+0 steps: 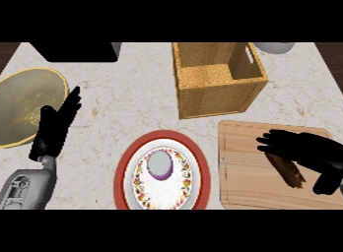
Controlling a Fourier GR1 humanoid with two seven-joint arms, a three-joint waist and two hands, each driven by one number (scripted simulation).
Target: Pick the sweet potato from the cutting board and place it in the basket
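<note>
Across the pale marble worktop [131, 98], the largest thing is the wooden cutting board [243, 167] at the near right. The woven basket [218, 98] stands just beyond it, towards the far side, its open top showing nothing inside. Left of the board sits a red-rimmed plate [122, 170] with a flowered dish on it, and at the far left lies a dull gold bowl [18, 106].

The left hand [54, 130] rests at the left beside that bowl, fingers straight and holding nothing. The right hand [309, 152] arches over the right part of the board, its fingers [272, 140] stretched out flat to the left over the sweet potato [287, 171], so the hand is still open and not yet closed round it. The sweet potato lies on the board, slanted, partly hidden under the palm.

The step in hand looks like the grasp itself. The next move calls for lifting the sweet potato off the board, carrying it far and left over the basket's near wall, and opening the fingers only once it is above the opening.
</note>
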